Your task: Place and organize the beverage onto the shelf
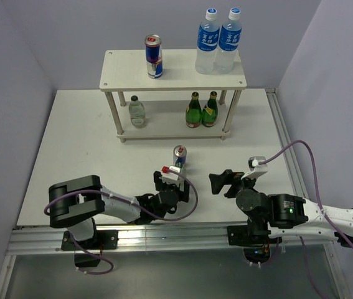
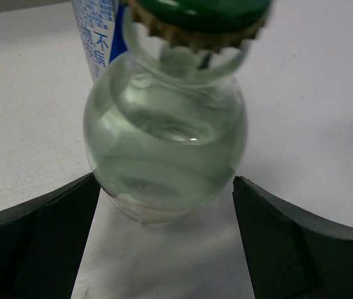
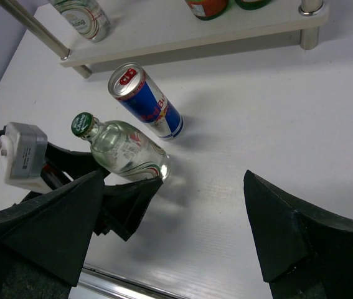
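A short clear bottle with a green cap (image 2: pixel 164 149) stands on the table between the fingers of my left gripper (image 2: pixel 165 187), which is open around its base. The bottle also shows in the right wrist view (image 3: pixel 126 149). In the top view my left gripper (image 1: pixel 167 179) hides it. A blue-silver-red can (image 1: pixel 179 157) stands just beyond. The shelf (image 1: pixel 120 68) holds a second can (image 1: pixel 154 56) and two blue-labelled bottles (image 1: pixel 218 40) on its top board, and another clear bottle (image 1: pixel 137 111) on its lower board. My right gripper (image 1: pixel 223 180) is open and empty.
Two dark green bottles (image 1: pixel 201 110) stand on the lower board at the right. Purple-grey walls close in the table (image 1: pixel 70 162) on the left, right and back. A metal rail (image 1: pixel 164 235) runs along the near edge.
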Robot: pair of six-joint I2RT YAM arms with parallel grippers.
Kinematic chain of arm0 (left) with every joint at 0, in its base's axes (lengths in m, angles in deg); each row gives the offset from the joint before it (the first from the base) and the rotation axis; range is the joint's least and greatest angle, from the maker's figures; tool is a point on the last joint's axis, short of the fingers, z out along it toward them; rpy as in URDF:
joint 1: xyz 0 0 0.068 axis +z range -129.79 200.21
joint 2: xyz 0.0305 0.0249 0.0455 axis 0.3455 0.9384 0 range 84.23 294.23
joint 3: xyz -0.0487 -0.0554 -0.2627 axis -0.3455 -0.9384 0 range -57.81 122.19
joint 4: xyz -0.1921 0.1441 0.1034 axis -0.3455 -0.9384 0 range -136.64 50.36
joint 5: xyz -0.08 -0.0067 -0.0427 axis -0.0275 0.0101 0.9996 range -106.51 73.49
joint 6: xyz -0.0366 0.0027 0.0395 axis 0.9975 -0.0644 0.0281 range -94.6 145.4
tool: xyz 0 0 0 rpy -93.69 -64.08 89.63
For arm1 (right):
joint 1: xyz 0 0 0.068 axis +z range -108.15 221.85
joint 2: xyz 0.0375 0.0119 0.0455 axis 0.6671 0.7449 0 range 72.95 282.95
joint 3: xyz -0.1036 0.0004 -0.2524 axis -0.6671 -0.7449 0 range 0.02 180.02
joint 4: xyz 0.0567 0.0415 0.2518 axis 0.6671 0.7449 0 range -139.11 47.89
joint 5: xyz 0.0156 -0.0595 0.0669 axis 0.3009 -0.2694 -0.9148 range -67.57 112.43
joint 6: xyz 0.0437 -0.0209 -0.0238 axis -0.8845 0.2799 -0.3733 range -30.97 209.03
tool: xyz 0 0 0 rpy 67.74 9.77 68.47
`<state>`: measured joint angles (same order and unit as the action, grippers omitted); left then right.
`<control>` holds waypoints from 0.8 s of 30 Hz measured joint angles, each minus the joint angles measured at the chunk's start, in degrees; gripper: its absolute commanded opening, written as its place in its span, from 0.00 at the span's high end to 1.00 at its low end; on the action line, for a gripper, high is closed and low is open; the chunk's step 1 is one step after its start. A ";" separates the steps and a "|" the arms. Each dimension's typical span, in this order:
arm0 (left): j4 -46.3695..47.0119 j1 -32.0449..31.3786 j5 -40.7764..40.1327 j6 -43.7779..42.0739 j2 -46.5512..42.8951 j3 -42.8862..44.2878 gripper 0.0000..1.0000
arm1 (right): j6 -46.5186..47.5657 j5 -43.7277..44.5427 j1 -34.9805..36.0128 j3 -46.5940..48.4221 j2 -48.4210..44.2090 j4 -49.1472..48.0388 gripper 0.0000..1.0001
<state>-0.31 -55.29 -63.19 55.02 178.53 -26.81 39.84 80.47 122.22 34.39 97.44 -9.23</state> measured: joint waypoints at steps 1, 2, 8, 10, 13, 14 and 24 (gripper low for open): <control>0.55 0.50 0.33 -0.04 0.52 0.02 0.07 | 0.00 -0.02 0.00 0.00 0.00 -0.02 0.00; 0.98 1.05 0.59 -0.04 0.96 0.02 0.08 | 0.00 -0.02 0.00 0.00 0.00 0.00 0.00; 3.39 3.28 0.92 -0.76 4.37 1.60 0.16 | 0.00 0.00 0.00 0.00 0.00 -0.02 0.00; 4.11 3.54 1.03 -1.29 5.38 2.32 0.19 | 0.02 0.00 0.00 0.00 0.00 -0.02 0.00; 5.05 4.20 1.29 -1.84 6.62 3.26 0.25 | 0.04 -0.02 0.00 0.00 0.00 -0.02 0.00; 5.35 4.42 1.40 -2.19 7.08 3.61 0.28 | 0.04 -0.02 0.00 0.00 0.00 -0.02 0.00; 4.98 5.01 1.90 -2.80 6.60 3.74 1.00 | 0.02 0.00 0.00 -0.02 0.00 -0.02 0.00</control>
<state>4.68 -50.29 -61.29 52.23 185.13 -23.07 39.86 80.47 122.22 34.37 97.44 -9.25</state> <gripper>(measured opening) 0.718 0.999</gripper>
